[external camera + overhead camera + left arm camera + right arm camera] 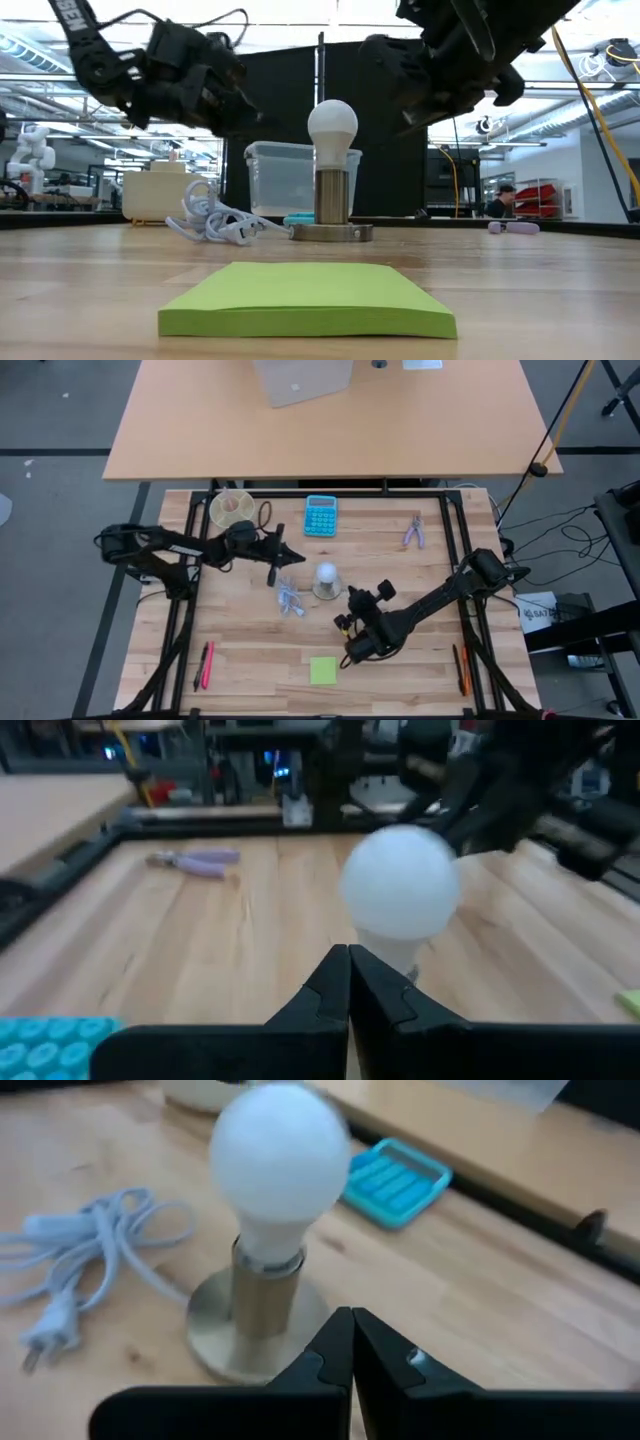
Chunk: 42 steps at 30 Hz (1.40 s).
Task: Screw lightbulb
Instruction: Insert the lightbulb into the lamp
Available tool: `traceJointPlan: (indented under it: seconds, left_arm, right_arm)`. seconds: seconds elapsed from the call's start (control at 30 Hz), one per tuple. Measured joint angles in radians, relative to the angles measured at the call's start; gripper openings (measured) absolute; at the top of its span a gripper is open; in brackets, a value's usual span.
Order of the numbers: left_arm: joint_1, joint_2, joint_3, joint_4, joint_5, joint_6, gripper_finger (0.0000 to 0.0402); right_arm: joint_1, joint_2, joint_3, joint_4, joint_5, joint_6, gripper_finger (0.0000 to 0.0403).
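Lightbulb (326, 573) stands upright in its metal socket (262, 1302), seated on the round base disc (331, 232) near mid table (390, 660). Looks like the screwing step is at or near its end, or between turns; can't tell how tight the thread is.

Left end effector (285, 553) sits just beside the bulb, on the calculator (321, 515) side, fingers (330, 990) pressed together, holding nothing. Right end effector (350, 622) is near the socket on the opposite side, also closed and empty per its wrist view. Neither touches the bulb.

Next move, my guess: if more turns are needed, one end effector must open, close round the globe and rotate, w/ the other steadying the base disc. Otherwise both arms can back off.

Containers: a clear plastic tub (283, 178) shows behind the bulb in the low view; contents not visible. A round divided plastic tray sits at the far left corner; contents unclear.

Also on the table: white cord w/ plug (288, 598), green sticky pad (323, 670).
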Motion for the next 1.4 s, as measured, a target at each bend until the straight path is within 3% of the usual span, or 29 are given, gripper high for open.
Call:
traceJointPlan:
  seconds: [0.2,0.43,0.7,0.97,1.1,1.27,1.4]
  left_arm:
    - [-0.064,-0.114,-0.038,0.003,-0.030,-0.023,0.0001]
    - [-0.178,-0.105,-0.039,0.001,-0.171,-0.018,0.0000]
    - [-0.222,-0.106,-0.039,-0.001,-0.230,0.009,0.0000]
    - [-0.230,-0.105,-0.039,0.002,-0.266,0.031,0.0000]
    - [-0.219,-0.106,-0.039,0.002,-0.265,0.031,0.0000]
    - [-0.213,-0.116,-0.039,0.003,-0.251,0.030,0.0000]
    - [-0.214,-0.123,-0.039,0.030,-0.237,0.026,0.0000]
  right_arm:
    - [-0.017,0.000,0.000,-0.093,0.072,0.068,0.0000]
    - [-0.043,0.000,0.000,-0.163,0.162,0.108,0.0000]
    - [-0.052,0.000,0.000,-0.017,0.191,-0.073,0.0000]
    - [-0.018,-0.035,0.000,0.025,0.183,-0.151,0.0000]
    - [0.029,-0.107,0.000,0.101,0.233,-0.306,0.0000]
    - [0.078,-0.256,0.000,0.234,0.223,-0.659,0.0000]
    - [0.084,-0.358,0.001,0.376,0.120,-0.995,0.0000]
